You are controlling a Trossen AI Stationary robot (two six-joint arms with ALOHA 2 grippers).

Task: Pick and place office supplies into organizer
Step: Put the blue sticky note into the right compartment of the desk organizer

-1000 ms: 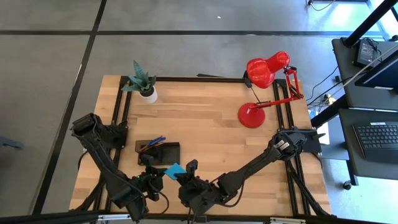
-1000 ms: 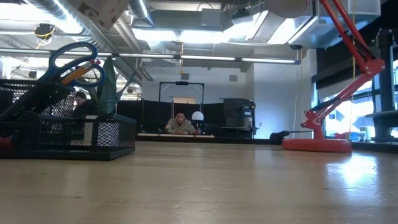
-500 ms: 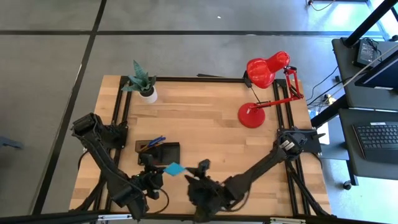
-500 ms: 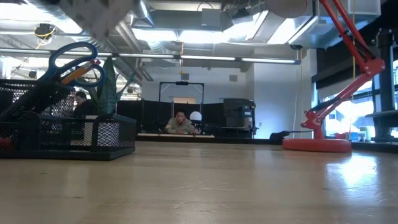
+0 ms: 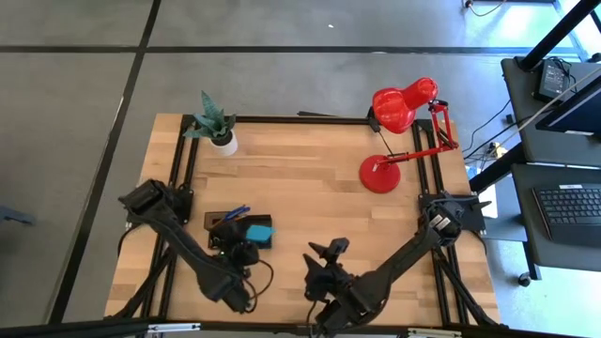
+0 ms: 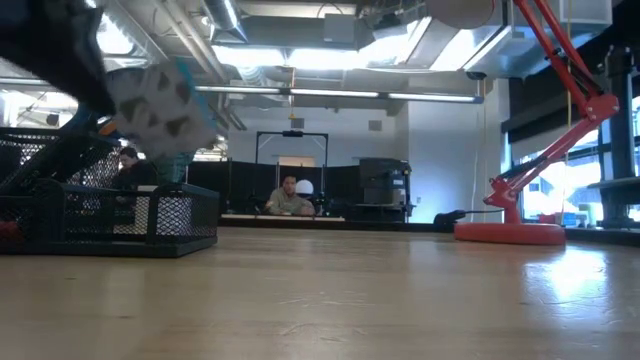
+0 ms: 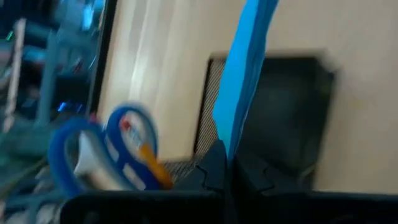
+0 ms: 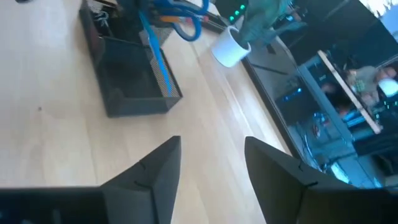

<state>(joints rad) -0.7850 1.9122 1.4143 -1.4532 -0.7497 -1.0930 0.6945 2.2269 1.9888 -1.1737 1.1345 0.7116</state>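
We judged the step in hand to be placing the blue sticky-note pad [image 5: 260, 232] into the organizer [image 5: 225, 222]. The left gripper [image 5: 246, 252] hung just over the organizer's near edge, its fingers pinched shut on the pad's lower edge; in the left wrist view the pad [image 7: 247, 68] stood on edge above an empty mesh compartment. The organizer sat on the left half of the table [image 5: 310, 192], and the blue-handled scissors [image 7: 109, 155] and an orange pencil [image 7: 154, 171] were already standing in it.

The right gripper [image 5: 325, 253] waited well apart from the organizer, near the table's front edge, with its fingers [image 8: 155, 171] spread and nothing between them.

The next move, as we saw it, called for lowering the pad into that compartment and only then opening. Whether the pad was square with the compartment's walls we could not quite tell, since the left wrist view was smeared.
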